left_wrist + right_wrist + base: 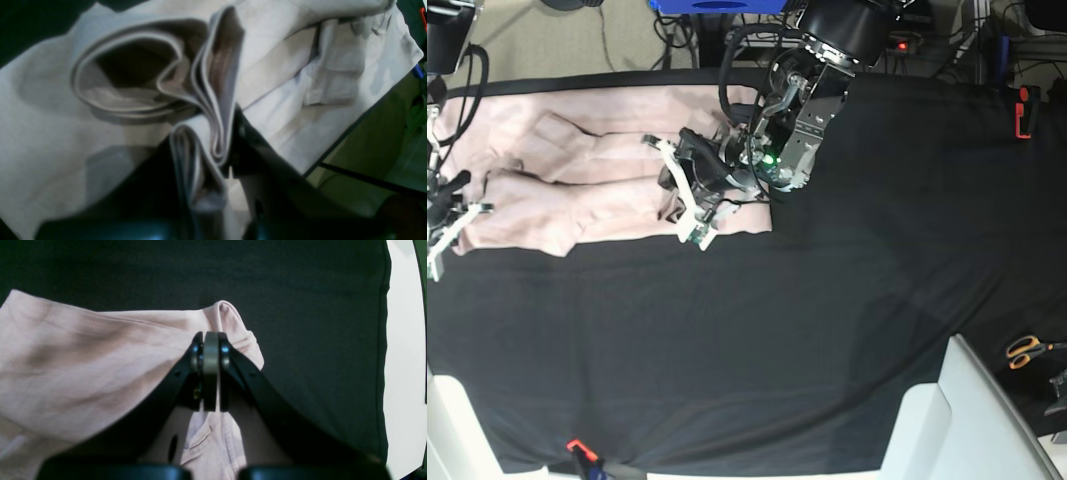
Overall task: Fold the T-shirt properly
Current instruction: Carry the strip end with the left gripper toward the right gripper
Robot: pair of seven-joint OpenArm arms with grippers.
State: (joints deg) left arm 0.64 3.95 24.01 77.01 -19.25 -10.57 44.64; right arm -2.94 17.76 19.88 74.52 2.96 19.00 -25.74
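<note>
I see my left tool (227,166) pinched tight on folds of the big pale pink cotton T-shirt (300,100); my right tool (210,340) is squeezed together on its edge.

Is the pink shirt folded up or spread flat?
Partly folded: the T-shirt lies doubled lengthwise, and stacked layers bunch in the left gripper.
</note>
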